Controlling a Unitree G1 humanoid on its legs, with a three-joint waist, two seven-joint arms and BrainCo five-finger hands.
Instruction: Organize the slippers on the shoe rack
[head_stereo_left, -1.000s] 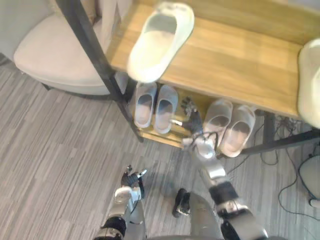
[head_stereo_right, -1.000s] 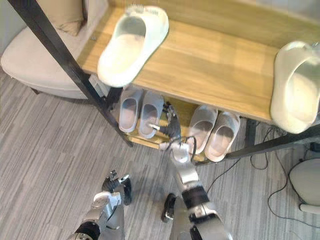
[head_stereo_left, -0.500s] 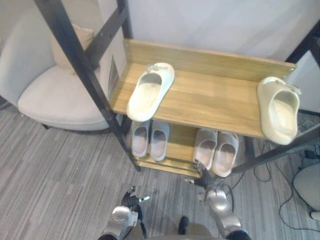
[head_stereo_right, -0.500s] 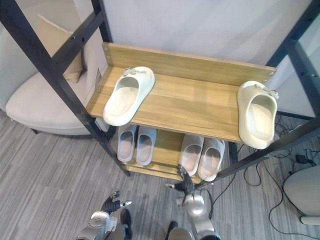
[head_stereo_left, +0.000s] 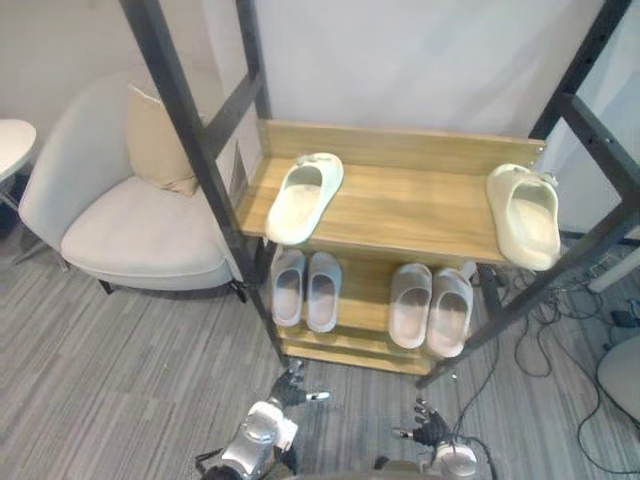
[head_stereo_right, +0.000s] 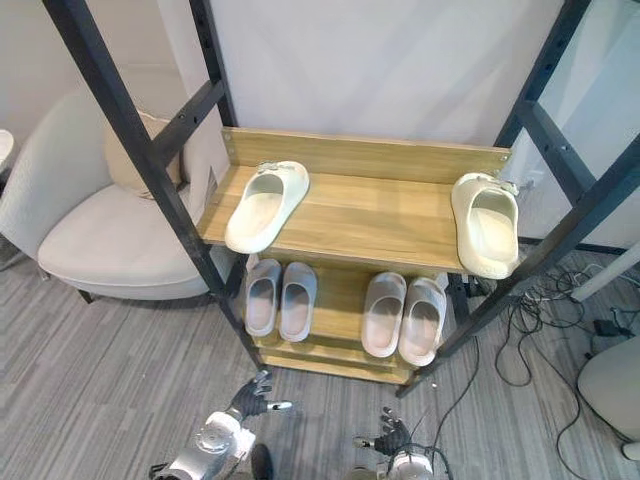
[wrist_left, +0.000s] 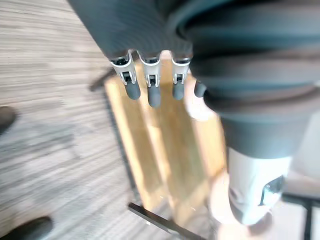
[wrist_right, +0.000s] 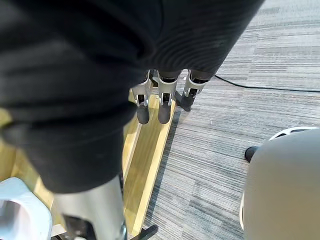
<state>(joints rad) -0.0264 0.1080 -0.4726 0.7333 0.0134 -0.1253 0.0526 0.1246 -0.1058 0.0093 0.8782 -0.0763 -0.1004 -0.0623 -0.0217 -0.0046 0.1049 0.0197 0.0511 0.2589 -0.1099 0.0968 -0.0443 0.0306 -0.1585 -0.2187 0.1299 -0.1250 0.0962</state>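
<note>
While cream slippers (head_stereo_right: 265, 205) overhang the shelf (head_stereo_right: 380, 215) edge, left hand (head_stereo_right: 250, 397) and right hand (head_stereo_right: 392, 436) hang spread, empty.

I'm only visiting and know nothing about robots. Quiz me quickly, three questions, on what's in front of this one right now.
1. True or false: the left cream slipper and the right cream slipper lie touching each other on the top shelf.
2. How many grey slippers stand on the lower shelf? A two, B four, C six.
3. Fill in: the left hand and the right hand, both low near the floor, hold ____.

Key: 1 false, they lie at opposite ends; 2 B; 3 nothing.
</note>
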